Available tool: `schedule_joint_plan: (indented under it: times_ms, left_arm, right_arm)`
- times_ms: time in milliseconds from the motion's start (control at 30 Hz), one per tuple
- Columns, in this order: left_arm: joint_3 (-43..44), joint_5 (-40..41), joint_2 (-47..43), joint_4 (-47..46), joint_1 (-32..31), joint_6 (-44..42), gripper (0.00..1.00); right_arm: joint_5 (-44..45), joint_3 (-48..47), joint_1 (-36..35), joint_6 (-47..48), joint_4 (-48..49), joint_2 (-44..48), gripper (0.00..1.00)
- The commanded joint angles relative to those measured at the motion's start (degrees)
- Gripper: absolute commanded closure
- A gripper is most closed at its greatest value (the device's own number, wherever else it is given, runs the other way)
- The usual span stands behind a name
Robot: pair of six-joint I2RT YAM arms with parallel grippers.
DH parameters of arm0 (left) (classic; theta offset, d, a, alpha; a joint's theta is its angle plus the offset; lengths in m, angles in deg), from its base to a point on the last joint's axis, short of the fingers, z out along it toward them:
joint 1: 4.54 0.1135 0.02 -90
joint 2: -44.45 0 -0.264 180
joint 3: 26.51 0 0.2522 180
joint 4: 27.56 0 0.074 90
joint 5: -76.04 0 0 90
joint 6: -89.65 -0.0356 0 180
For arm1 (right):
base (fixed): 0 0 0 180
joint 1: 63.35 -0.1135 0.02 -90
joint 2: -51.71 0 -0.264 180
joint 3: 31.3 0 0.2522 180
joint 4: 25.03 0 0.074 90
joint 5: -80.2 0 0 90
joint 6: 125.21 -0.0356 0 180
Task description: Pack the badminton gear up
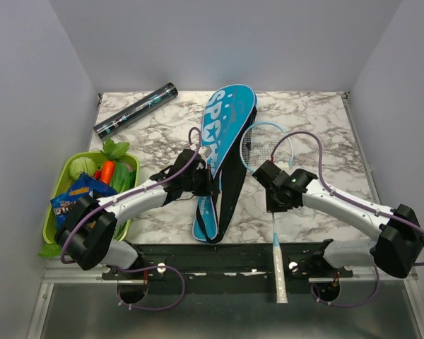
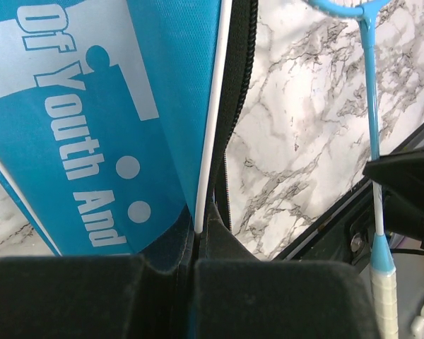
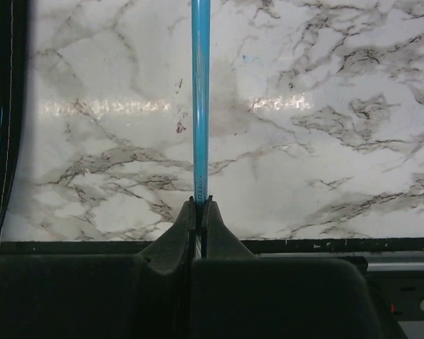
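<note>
Top external view shows the racket cover [image 1: 230,127] lying on the table [image 1: 318,120]; the left gripper [image 2: 196,244] pinches its open edge tight, probably lifting the mouth, while the right gripper [image 3: 200,212] is clamped on the racket [image 3: 200,85] shaft just beside it, likely to slide it in

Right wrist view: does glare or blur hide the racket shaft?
Right wrist: two glare streaks on the marble table flank the racket shaft, which reads sharp; the right tool is dark, underexposed. Left wrist: cover lettering crisp. Top external: even light, soft shadows.
</note>
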Motion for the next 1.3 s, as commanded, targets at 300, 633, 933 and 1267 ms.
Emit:
schedule_joint_plan:
  times_ms: [300, 633, 933, 1267]
  left_arm:
    - [1.84, 1.42, -2.14, 0.51, -0.17, -1.44, 1.00]
    - [1.40, -0.51, -1.70, -0.37, -0.26, -1.09, 1.00]
    - [0.00, -3.59, -1.26, -2.56, -0.35, -0.22, 1.00]
    - [-0.44, -6.05, 0.24, -5.90, -1.14, 1.02, 1.00]
  right_arm:
    - [1.39, -11.61, -8.77, -2.85, -3.58, -8.96, 0.99]
    - [6.75, -28.13, -6.67, 4.44, -0.08, -26.36, 1.00]
    - [5.80, -37.37, 2.29, 12.70, 12.92, -35.94, 0.99]
    - [3.77, -46.42, 6.17, 14.91, 20.67, -43.76, 1.00]
